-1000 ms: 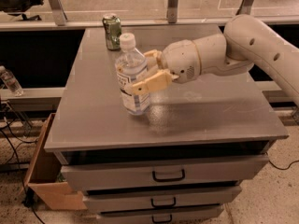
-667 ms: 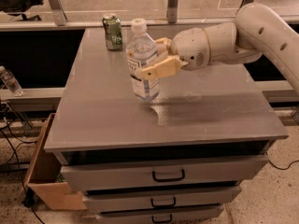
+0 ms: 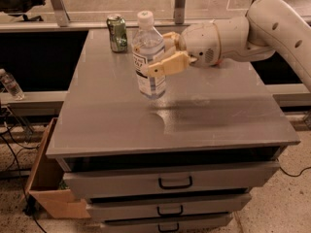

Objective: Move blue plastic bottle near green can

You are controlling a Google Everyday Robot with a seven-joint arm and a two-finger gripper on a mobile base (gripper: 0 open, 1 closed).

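The blue plastic bottle point(image 3: 148, 57), clear with a white cap and a blue-and-white label, is upright and lifted just above the grey cabinet top point(image 3: 204, 115). My gripper point(image 3: 163, 55) comes in from the right and is shut on the bottle's middle, with one tan finger point(image 3: 167, 64) across its front. The green can point(image 3: 117, 33) stands upright at the back left corner of the top, a short way behind and to the left of the bottle.
The cabinet has several drawers with dark handles point(image 3: 175, 182) below the top. A cardboard box point(image 3: 46, 188) sits on the floor at the left. A small clear bottle point(image 3: 10, 84) lies on a ledge at the far left. A railing runs behind the cabinet.
My gripper has carried the bottle up and toward the back of the top, closer to the green can. The can has not moved.
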